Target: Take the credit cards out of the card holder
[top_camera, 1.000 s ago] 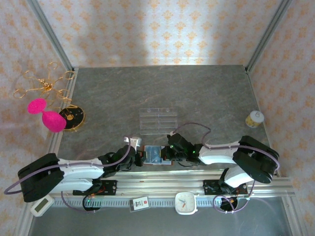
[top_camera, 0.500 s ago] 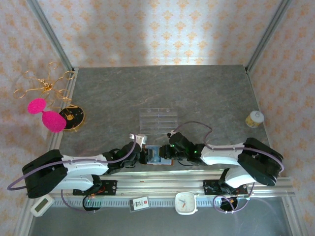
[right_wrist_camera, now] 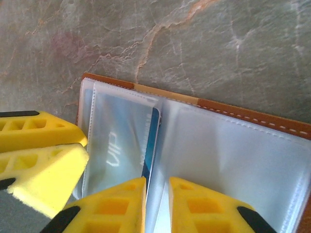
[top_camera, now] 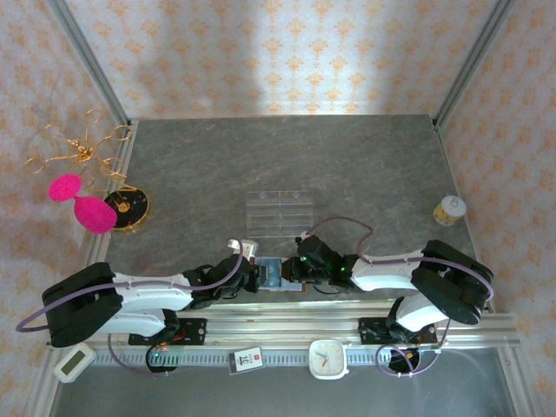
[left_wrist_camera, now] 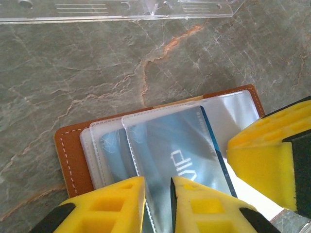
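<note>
Nearest, by the right arm's base, lies a white square clock [top_camera: 328, 359]. Just beyond the arm bases, on the grey marbled counter [top_camera: 287, 156], the brown leather card holder [left_wrist_camera: 73, 158] lies open and flat, clear sleeves upward, between the two arms. The left fingers [left_wrist_camera: 116, 206] stand a narrow gap apart over the near edge of the sleeve holding the blue credit card [left_wrist_camera: 180, 150], and the sleeve shows in the gap. The right fingers [right_wrist_camera: 204, 206], likewise slightly apart, sit where the card's sleeve meets the neighbouring sleeve. Neither pair pinches a sleeve. Farther out lies a clear plastic compartment tray [top_camera: 278, 210], apart from the holder. A small pale cup [top_camera: 450, 209] stands at the right edge.
</note>
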